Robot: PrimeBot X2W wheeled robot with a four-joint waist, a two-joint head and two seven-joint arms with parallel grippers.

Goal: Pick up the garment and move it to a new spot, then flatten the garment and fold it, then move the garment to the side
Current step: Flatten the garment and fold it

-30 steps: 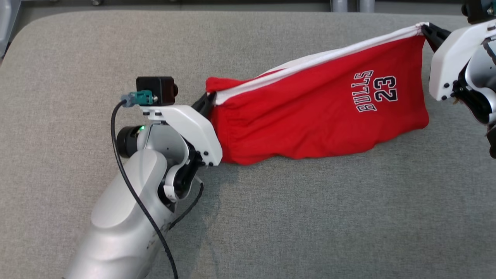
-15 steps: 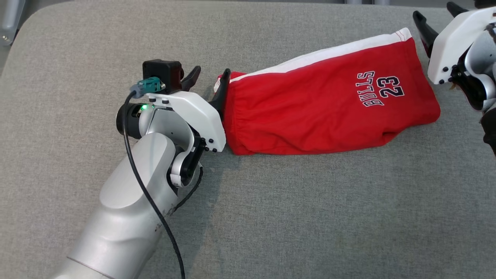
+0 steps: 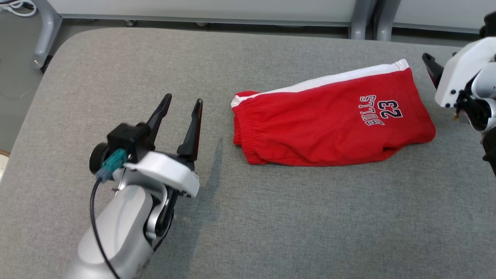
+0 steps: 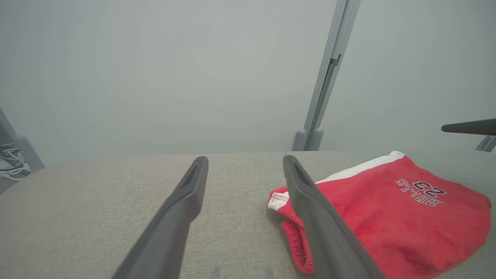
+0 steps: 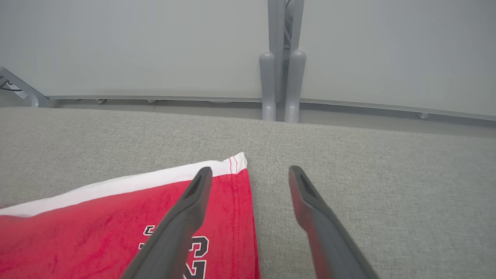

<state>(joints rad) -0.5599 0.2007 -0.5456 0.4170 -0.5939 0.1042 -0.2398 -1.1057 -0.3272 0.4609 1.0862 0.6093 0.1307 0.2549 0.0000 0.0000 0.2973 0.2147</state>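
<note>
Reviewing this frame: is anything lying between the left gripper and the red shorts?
Nothing visible does. The left gripper, open, is to the left of the red shorts and apart from them. Just bare grey pad lies between it and their waistband end.

In the head view, the left arm's pale forearm lay at 7 o'clock, slanting toward 1 o'clock. The left gripper stood with its fingers spread and empty, tips pointing to 12 o'clock. At 3 o'clock the right gripper gaped too, holding nothing, its white wrist housing angled toward 11 o'clock.
</note>
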